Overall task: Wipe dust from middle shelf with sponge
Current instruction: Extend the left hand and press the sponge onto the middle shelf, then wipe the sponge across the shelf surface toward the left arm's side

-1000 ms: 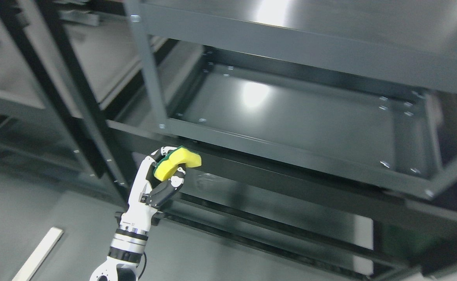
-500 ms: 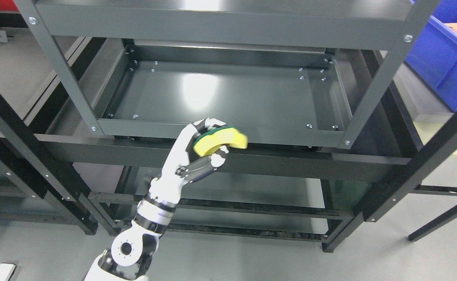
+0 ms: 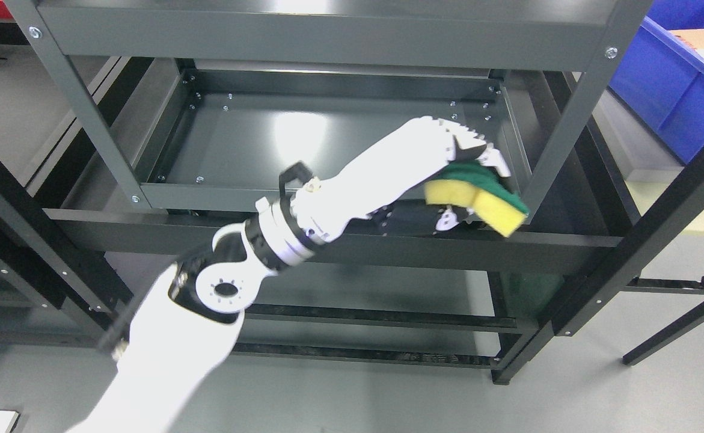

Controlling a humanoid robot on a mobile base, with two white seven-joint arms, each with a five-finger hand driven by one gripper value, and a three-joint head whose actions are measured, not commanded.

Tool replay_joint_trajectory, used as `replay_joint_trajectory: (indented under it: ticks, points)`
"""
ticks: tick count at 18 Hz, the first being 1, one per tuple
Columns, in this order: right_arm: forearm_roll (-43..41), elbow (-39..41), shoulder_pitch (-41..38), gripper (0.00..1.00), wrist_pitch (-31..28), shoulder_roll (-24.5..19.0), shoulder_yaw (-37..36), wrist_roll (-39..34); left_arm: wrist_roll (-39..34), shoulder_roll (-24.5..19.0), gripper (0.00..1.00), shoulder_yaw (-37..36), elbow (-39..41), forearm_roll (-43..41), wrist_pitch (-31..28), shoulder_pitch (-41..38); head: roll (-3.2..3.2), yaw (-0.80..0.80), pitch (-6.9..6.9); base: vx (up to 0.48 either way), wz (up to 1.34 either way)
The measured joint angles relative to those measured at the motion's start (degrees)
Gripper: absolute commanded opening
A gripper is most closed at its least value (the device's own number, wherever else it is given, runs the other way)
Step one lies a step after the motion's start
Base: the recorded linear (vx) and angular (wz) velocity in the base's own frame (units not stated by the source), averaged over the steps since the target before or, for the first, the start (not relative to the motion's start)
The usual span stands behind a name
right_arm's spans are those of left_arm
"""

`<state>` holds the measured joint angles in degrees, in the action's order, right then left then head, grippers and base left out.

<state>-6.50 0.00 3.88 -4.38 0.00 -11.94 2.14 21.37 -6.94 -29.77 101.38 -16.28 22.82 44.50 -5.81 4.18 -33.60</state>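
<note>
The left hand (image 3: 442, 162) grips the sponge (image 3: 477, 196), fingers wrapped over its green top and thumb beneath, bending it so that the yellow foam shows at both ends. Hand and sponge sit at the front right corner of the middle shelf (image 3: 303, 141), over its front lip and close to the right front post (image 3: 574, 114); whether the sponge touches the shelf cannot be told. The white arm reaches up from the lower left, crossing the shelf's front rail. A blue bin (image 3: 670, 84) sits beyond the post, to the right.
</note>
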Motion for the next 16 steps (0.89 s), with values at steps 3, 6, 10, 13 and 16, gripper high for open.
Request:
replay_joint_trajectory:
  ticks: [3,6,10,13,16]
  points:
    - [0.0,0.0,-0.02,1.0,0.0,0.0,0.0,0.0,1.57,-2.15,0.0,-1.21,-0.15,-5.53,4.2,11.4,0.0,0.0,0.0,0.016,0.07]
    - [0.0,0.0,0.02,1.0,0.0,0.0,0.0,0.0,6.26,-4.55,0.0,-0.84,-0.34,-10.51,9.62,17.99,0.0,0.0,0.01,0.022,0.08]
    - [0.0,0.0,0.0,1.0,0.0,0.0,0.0,0.0,12.27,-8.28,0.0,3.29,-0.49,-13.95,17.37,19.44,0.0,0.0,0.0,0.006,0.02]
    - [0.0,0.0,0.01,1.0,0.0,0.0,0.0,0.0,13.74,-11.27,0.0,7.64,-0.52,-13.79,20.61,17.54,0.0,0.0,0.0,-0.004,-0.02]
    - [0.0,0.0,0.0,1.0,0.0,0.0,0.0,0.02,14.2,-15.72,0.0,12.85,-0.46,-10.74,21.72,14.66,0.0,0.0,0.0,0.0,0.0]
